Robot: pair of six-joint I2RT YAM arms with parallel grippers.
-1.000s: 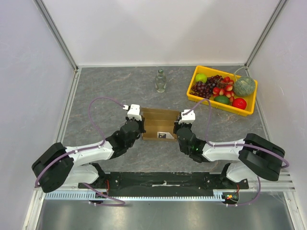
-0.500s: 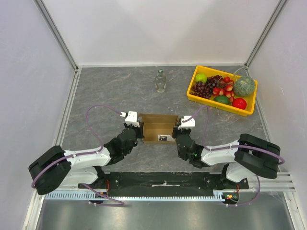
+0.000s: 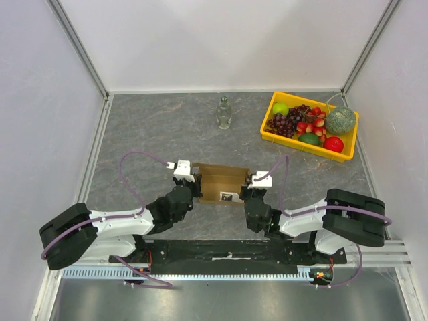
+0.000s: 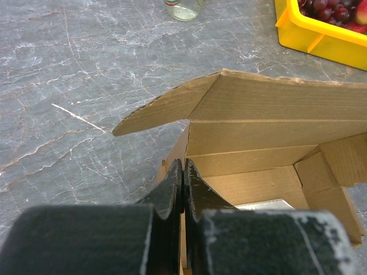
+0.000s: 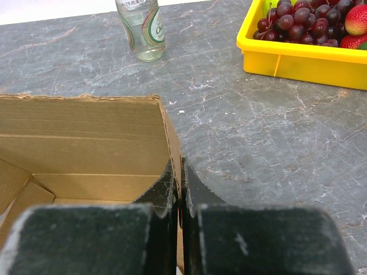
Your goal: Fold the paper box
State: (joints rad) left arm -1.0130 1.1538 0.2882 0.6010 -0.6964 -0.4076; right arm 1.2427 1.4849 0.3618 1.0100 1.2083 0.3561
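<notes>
1. Nearest the arm bases, on the left: left claw (image 4: 182, 183), black fingers pressed together, pinching the thin left end wall of a plain brown cardboard box (image 3: 221, 182).
2. Opposite, on the right: right claw (image 5: 179, 183), likewise pressed together, pinching the right end wall of the box at its top edge.
3. Between the two claws: the box itself, open-topped, resting on a grey marbled table (image 3: 154, 127), close to the near edge and roughly midway across. White label (image 3: 232, 196) visible toward its near side.
4. From the left wrist view: far long flap (image 4: 275, 100) leaning up and over the opening, a pointed side flap jutting out to the left, smaller flaps folded inward at the right end.
5. Further back, well apart from the box: clear glass bottle (image 3: 224, 112) with a red, green and white label, upright, just beyond the middle of the box.
6. Far right corner: yellow rectangular plastic tray (image 3: 314, 148), set at a slight angle, holding dark purple grapes (image 3: 287, 122), small red fruits, a green apple and a round netted green melon (image 3: 341, 120).
</notes>
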